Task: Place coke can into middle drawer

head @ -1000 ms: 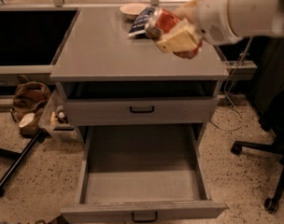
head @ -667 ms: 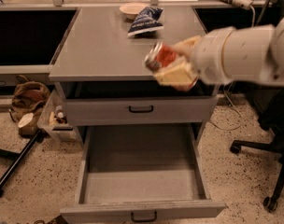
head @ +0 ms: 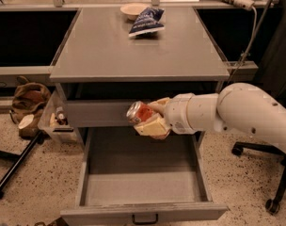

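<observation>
The red-orange coke can [head: 139,112] lies on its side between my gripper's tan fingers [head: 154,125], silver end pointing left. My gripper [head: 150,117] is shut on it, reaching in from the right on a white arm. It hangs in front of the upper grey drawer front [head: 96,113] and above the back of the middle drawer [head: 142,186]. That drawer is pulled far out, its deep grey tray bare. Its front with the small black handle [head: 145,218] is at the bottom edge.
On the grey cabinet top [head: 133,51] lie a dark blue chip bag [head: 146,21] and a pale bowl [head: 133,9] at the back. A brown bag [head: 30,102] and a bin [head: 56,121] stand on the floor at left. An office chair base [head: 274,192] is at right.
My gripper has carried the can down and to the left, from over the cabinet top's right front corner to below the top, above the open middle drawer.
</observation>
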`<state>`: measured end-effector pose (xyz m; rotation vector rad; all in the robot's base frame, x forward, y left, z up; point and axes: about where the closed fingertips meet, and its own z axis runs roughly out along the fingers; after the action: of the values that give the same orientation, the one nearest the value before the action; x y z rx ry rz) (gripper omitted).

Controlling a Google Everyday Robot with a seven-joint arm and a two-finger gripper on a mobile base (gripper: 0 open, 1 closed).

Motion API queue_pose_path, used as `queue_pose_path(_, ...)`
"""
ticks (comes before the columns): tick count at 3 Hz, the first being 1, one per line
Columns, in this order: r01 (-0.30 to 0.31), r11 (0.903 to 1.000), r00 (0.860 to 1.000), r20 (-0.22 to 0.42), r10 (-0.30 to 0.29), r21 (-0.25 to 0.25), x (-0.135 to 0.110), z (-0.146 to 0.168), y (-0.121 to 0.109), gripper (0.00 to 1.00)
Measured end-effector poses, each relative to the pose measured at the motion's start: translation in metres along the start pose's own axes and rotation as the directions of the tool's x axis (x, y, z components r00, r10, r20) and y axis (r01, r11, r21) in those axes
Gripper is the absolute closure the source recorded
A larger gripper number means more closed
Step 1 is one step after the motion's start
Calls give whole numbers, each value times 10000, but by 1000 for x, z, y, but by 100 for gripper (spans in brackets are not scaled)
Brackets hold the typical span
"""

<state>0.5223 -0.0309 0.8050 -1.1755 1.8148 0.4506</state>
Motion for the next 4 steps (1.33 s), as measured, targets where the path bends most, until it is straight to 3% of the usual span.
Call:
queue_pose_path(1,0,10000,10000,0,0,0,0,0,0,100)
queue_pose_path(2,-226,9997,9997,-124,226,-27,21,15,9,100)
queue_pose_path(3,-1147,9933,9923,-487,1141,-101,93,52,35,100)
queue_pose_path(4,-2476,9688,9635,-1037,2469,58,185,118,73,100)
